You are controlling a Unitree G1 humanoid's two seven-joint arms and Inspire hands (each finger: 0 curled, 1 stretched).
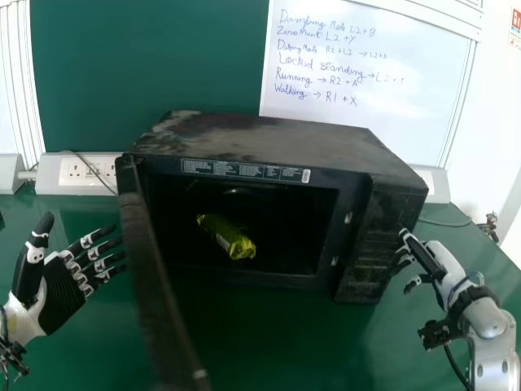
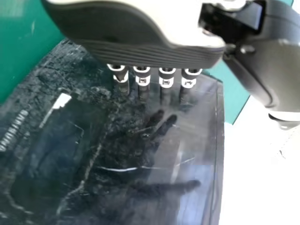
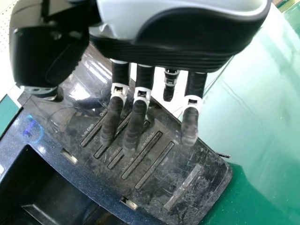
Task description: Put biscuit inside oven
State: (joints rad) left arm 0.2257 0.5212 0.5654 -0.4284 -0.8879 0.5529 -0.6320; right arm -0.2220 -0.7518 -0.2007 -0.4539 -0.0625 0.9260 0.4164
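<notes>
The black oven [image 1: 269,138] stands on the table with its door [image 1: 155,277] swung wide toward the robot. Inside the cavity lies the yellow-green biscuit pack [image 1: 228,236], tilted, touched by no hand. My left hand [image 1: 63,289] is open, to the left of the door, thumb up and fingers extended toward it. In the left wrist view, the left hand [image 2: 140,54] is beside the door's dark outer face [image 2: 117,154]. My right hand [image 1: 427,259] is at the oven's right side; in the right wrist view, the right hand [image 3: 164,54] has loosely extended fingers over the control panel [image 3: 154,154].
The green table [image 1: 269,350] extends around the oven. Behind it are a wall socket box [image 1: 77,173] with a cable and a whiteboard [image 1: 358,73] with handwriting. The open door's free edge juts toward the robot between the left hand and the oven's front.
</notes>
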